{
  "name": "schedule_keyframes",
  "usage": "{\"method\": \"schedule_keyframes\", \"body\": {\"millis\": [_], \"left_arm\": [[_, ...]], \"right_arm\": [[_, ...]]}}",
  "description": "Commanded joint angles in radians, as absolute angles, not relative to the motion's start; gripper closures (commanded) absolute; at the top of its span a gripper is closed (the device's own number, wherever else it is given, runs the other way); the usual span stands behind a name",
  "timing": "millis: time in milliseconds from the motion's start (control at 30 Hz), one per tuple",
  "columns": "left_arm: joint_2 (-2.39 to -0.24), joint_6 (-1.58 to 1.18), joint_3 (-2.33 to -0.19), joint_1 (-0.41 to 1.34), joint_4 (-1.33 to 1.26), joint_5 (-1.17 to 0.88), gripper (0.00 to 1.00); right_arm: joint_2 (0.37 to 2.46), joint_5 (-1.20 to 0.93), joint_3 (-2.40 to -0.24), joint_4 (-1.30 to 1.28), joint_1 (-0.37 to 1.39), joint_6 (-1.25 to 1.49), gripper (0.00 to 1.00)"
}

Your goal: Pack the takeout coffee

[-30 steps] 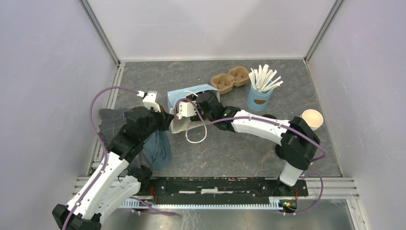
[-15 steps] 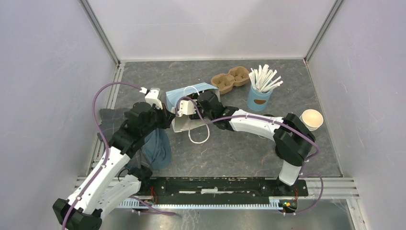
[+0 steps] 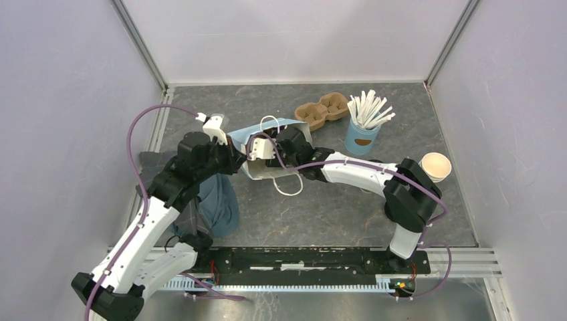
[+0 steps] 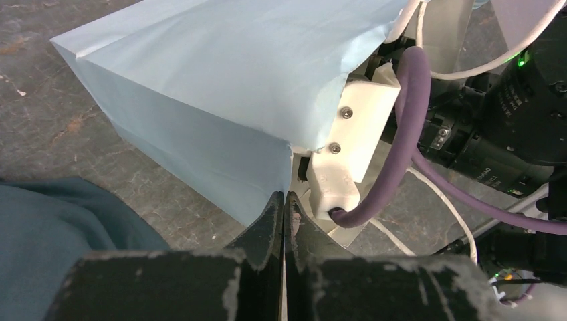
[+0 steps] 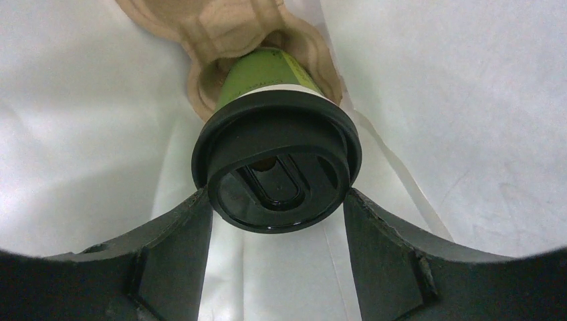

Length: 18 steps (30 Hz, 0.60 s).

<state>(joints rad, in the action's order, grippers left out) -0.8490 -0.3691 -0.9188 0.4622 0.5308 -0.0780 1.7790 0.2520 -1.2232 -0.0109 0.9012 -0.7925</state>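
Left gripper (image 4: pixel 284 200): jaws pressed together on the blue paper at the mouth edge of the bag (image 4: pixel 220 87).

Bag: standing upright on the table (image 3: pixel 334 214), a little tilted, mouth up. One white cord handle (image 3: pixel 289 188) hangs in front of it.

Right gripper (image 5: pixel 275 195): reached in through the bag's mouth, so from above the paper hides the fingers. Wrist view: jaws held wide, one finger against each side of the black lid (image 5: pixel 277 167), so they are clamped on the coffee (image 5: pixel 261 77).

Coffee: inside the bag, between white paper walls. Its green body runs down into a well of a brown carrier (image 5: pixel 220 27) deeper in the bag.

Elsewhere on the table:
- second carrier (image 3: pixel 322 111) at the far side
- blue cup of white sticks (image 3: pixel 362 139) just beside it
- lidless cup (image 3: pixel 435 165) near the right edge
- teal cloth (image 3: pixel 219 204) beneath my left arm
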Motion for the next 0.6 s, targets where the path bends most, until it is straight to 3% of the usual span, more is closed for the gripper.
{"method": "schedule_keyframes", "body": {"millis": [0,567], "left_arm": [[-0.872,-0.428,-1.014,0.466,0.591,-0.156,0.98],[-0.997,-0.470,-1.104,0.466,0.630,-0.469,0.98]], "right_arm": [[1.728,0.200,-1.251,-0.193,0.909,-0.699,0.50],[1.569,0.234,-1.261,-0.480,0.974,-0.558,0.49]]}}
